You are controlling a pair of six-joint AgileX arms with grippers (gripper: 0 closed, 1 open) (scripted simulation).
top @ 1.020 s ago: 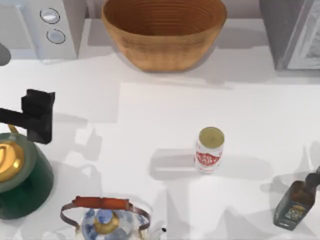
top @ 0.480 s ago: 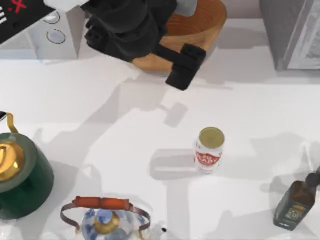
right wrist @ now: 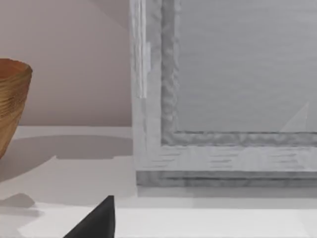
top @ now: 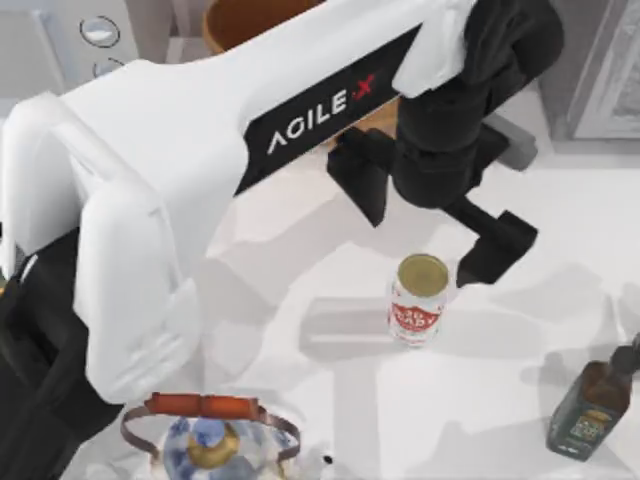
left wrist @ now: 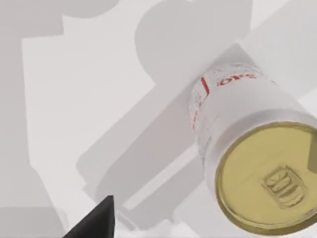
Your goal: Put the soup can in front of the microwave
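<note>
Nothing done yet: soup can (top: 419,299) stands ungrasped mid-table, left gripper (top: 430,215) spread wide at its twelve o'clock, microwave (top: 75,40) far at ten o'clock.

A: The left arm (top: 200,150) has a white, smooth, boxy shell with rounded corners, and a black strip along its side reads "AGILE" in white with a red X after it

B: And further out?

A: The white casing gives way to a bulky matte black wrist, then the left gripper (top: 425,215), also black, with two blocky square-ended fingers (top: 497,247)

B: Anything of the other arm?

A: One black wedge-shaped fingertip (right wrist: 96,222) in the right wrist view
</note>
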